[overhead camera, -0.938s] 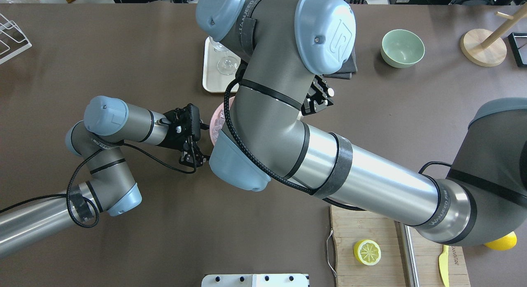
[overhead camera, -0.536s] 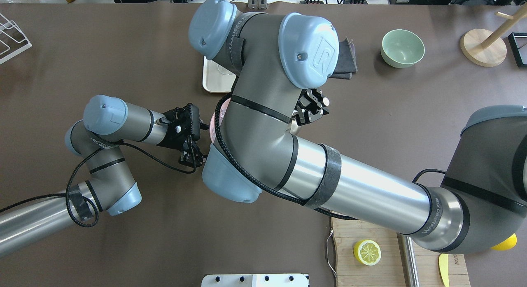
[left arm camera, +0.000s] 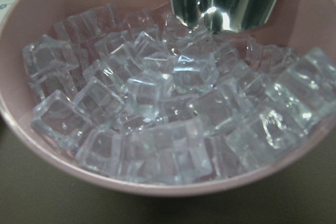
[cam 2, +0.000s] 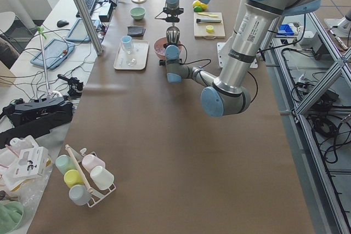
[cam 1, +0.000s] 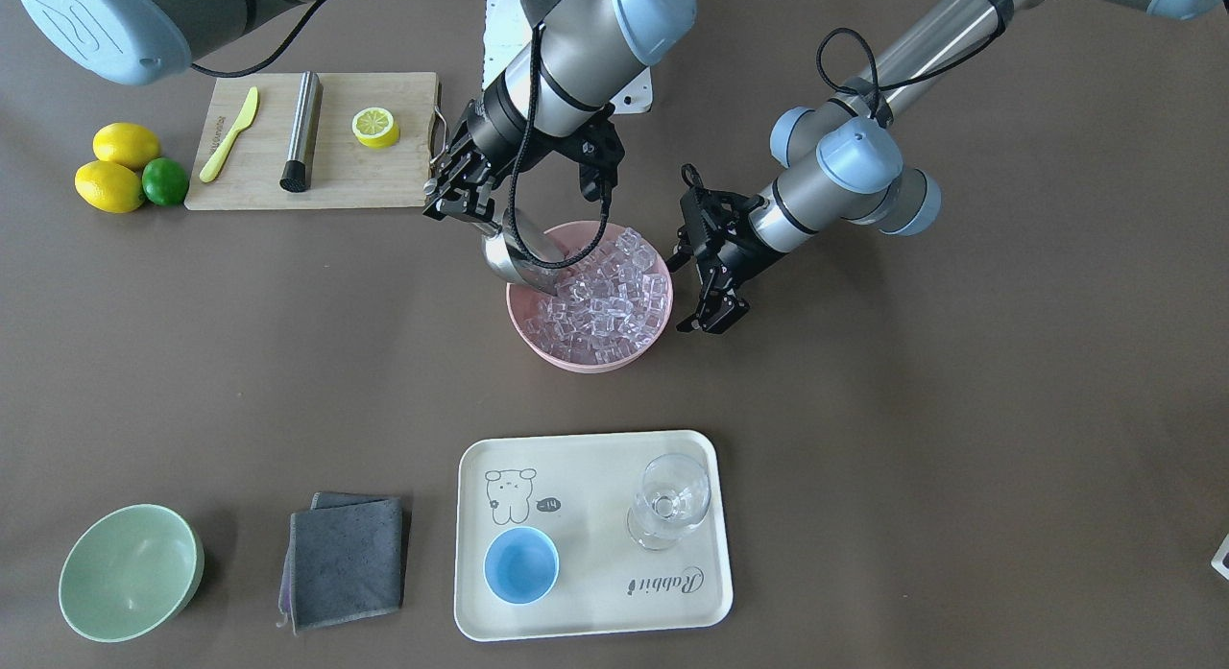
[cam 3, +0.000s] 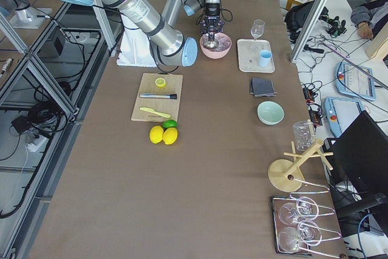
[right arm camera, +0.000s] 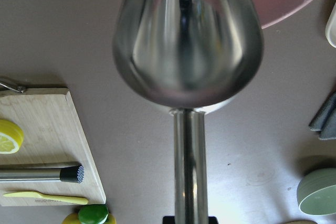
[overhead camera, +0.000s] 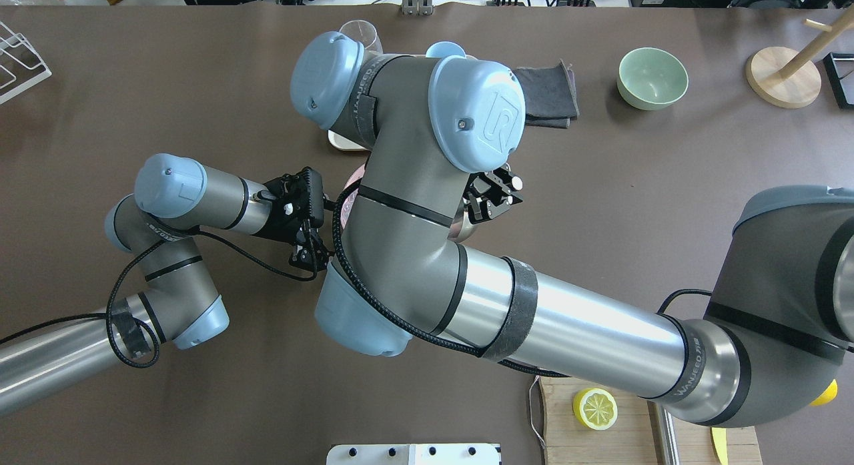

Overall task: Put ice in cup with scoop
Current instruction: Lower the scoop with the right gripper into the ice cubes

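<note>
Since the earlier overhead frames, the right arm (overhead camera: 413,185) is showing further toward that view's left and nearer the robot, so the cup (overhead camera: 446,49) and the stemmed glass (overhead camera: 360,33) are now peeking out past it; the left arm (overhead camera: 193,191) is sitting where it was.

From the front camera I am seeing the right end effector (cam 1: 472,213) clamping the short handle of the scoop (cam 1: 523,256); the scoop is tilting down over the rim of the pink bowl (cam 1: 576,360), on the side facing the cutting board (cam 1: 355,179), with its front lip reaching the ice (cam 1: 605,295) (the left wrist camera is showing the steel edge right at the top of the pile).

The ice is filling the bowl in a heap of clear cubes; I cannot tell whether any are lying in the trough.

The left end effector (cam 1: 699,290) is hanging just beside the bowl's opposite rim with its fingers spread wide, gripping nothing.

The cup is standing upright on the tray (cam 1: 586,477), near the corner closest to the grey cloth (cam 1: 346,559), apart from the glass at the tray's other end; the tray is lying on the surface (cam 1: 912,439), well apart from the bowl.
</note>
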